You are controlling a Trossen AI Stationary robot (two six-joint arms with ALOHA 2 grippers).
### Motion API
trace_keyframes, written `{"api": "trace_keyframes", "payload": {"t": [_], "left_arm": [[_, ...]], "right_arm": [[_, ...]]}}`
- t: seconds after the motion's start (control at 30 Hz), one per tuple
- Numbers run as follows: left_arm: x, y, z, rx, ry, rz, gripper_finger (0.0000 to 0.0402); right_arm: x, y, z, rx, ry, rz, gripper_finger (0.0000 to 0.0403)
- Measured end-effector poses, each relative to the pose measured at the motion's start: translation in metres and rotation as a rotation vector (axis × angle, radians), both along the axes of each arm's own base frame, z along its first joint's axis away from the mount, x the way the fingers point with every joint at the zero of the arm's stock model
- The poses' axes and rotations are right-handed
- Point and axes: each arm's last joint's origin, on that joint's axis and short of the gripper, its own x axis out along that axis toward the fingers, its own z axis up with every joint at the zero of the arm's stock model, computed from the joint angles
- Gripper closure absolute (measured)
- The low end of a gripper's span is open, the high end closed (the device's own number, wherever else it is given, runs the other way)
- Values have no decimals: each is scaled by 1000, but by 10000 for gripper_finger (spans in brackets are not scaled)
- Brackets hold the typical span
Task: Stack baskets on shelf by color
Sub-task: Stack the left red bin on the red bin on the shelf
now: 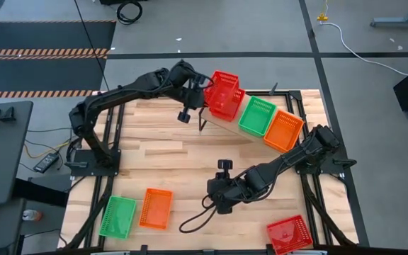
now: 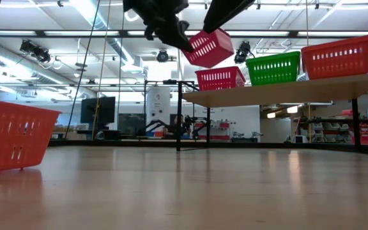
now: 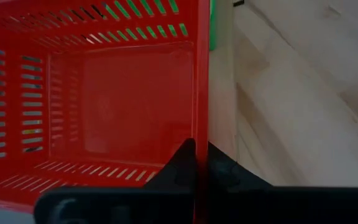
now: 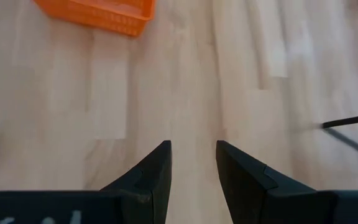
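Above the wooden counter (image 1: 176,159), my left hand (image 1: 202,91) pinches a red basket's (image 1: 224,95) wall; I should level it squarely over the red basket on the shelf (image 2: 286,93) before nesting, right hand (image 1: 222,202) spread, idle.

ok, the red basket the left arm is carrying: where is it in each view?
High view: held red basket at the shelf's left end, in the left pincer.
Low view: top centre, tilted, above another red basket on the shelf.
Left wrist view: fills the left side.
Right wrist view: not in it.
Shared landmark: the green basket beside it.
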Motion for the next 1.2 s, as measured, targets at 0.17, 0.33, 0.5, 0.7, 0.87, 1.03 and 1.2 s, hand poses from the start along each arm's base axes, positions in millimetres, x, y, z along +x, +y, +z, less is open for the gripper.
{"api": "trace_keyframes", "payload": {"t": [0.17,0.33,0.5,0.7,0.87,1.03,1.2], "left_arm": [[8,0,-12,-22,33,22,393],[15,-10,-12,-9,20,-2,393],[21,-21,-10,12,3,-24,393],[25,-23,-16,39,32,2,392],[25,-19,-17,43,34,16,390],[25,-19,-16,42,31,37,351],[25,-18,-16,44,33,74,288]], "right_arm": [[0,2,-1,95,19,-6,270],[0,3,-1,110,25,2,270],[1,1,-1,109,25,-3,270],[3,-4,-1,109,24,-17,270],[3,-5,-1,115,25,-19,270],[3,-4,-1,123,28,-15,270],[4,-4,-1,125,27,-15,270]]}}
